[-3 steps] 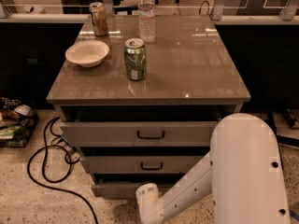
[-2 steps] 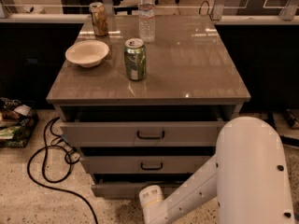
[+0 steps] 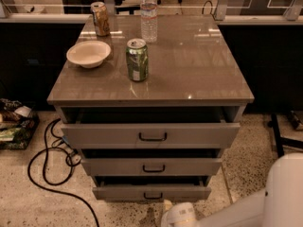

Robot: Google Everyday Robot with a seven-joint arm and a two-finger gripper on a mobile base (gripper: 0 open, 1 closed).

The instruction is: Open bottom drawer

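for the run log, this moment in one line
task: open bottom drawer | gripper: low, below its handle | arm: lower right

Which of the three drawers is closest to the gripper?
The bottom drawer, the lowest one with the narrowest front; the gripper sits just below its small handle.

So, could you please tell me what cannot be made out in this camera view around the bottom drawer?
- The gripper: camera view, below the bottom drawer, mostly cut off by the lower edge; contact with the handle cannot be told.
- Inside of the bottom drawer: dark, hidden under the middle drawer.
- The arm: cut off by the right and lower edges.
- The green can: label too blurred to read.
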